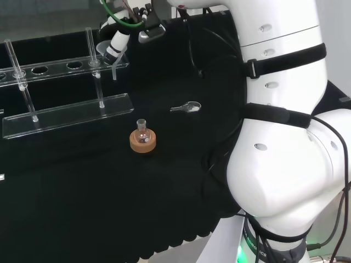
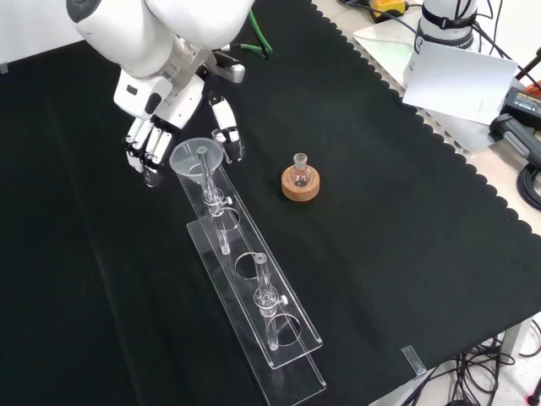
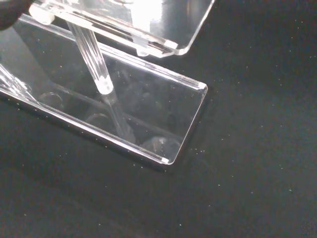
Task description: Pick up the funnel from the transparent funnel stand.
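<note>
From where the front view looks, the nearest thing is the transparent funnel stand point(image 2: 254, 317), a long clear rack of 2 plates joined by upright rods, running from about 5 o'clock on the cloth up toward 11 o'clock. Its upper plate has round holes along it. At the far end of that rack sits the funnel point(image 2: 197, 157), its wide clear cone resting in the last hole with the stem hanging down below the plate. To the rack's 3 o'clock side, apart from it, a small glass flask point(image 2: 298, 173) stands upright in a cork ring point(image 2: 301, 188).

Just beyond the funnel hangs the hand point(image 2: 156, 127), black and white, palm toward the rack. Its fingers point(image 2: 142, 152) are spread and only slightly bent at the funnel's 10 o'clock, the thumb point(image 2: 228, 135) at its 2 o'clock, so the cone sits between them; whether any tip touches the rim I cannot tell.

In the head view a small clear piece point(image 1: 186, 107) lies on the black cloth point(image 1: 82, 181) at the flask's 1 o'clock.
</note>
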Action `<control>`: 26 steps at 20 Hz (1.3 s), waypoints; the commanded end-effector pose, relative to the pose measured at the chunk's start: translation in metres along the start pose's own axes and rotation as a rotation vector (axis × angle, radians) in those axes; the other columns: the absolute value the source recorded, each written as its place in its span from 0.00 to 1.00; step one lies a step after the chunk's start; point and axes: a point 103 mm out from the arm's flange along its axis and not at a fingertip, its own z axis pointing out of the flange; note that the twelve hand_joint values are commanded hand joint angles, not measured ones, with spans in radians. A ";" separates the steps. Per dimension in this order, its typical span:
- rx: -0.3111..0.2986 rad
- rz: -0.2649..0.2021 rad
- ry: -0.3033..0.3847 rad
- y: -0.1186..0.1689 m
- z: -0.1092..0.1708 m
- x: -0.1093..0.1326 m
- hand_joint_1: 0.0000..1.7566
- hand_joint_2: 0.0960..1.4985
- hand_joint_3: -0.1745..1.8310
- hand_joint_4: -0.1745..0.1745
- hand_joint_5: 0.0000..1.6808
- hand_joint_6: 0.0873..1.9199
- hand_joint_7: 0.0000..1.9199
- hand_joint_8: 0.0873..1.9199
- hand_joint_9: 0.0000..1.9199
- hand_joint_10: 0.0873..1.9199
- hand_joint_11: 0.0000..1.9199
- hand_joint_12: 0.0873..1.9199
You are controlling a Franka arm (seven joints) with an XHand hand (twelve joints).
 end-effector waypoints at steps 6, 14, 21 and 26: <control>-0.007 0.014 -0.051 -0.002 0.001 -0.003 0.39 0.41 0.09 0.55 0.33 0.00 0.33 0.24 0.15 0.35 0.00 0.46; -0.098 0.017 -0.042 -0.008 -0.011 -0.005 0.43 0.42 0.11 0.57 0.44 0.01 0.47 0.23 0.28 0.27 0.00 0.58; -0.170 0.013 -0.053 -0.021 -0.029 -0.005 0.45 0.42 0.11 0.58 0.46 0.03 0.50 0.24 0.32 0.24 0.00 0.60; -0.152 -0.015 -0.070 -0.033 -0.041 0.000 0.45 0.42 0.12 0.58 0.47 0.05 0.51 0.24 0.33 0.23 0.00 0.61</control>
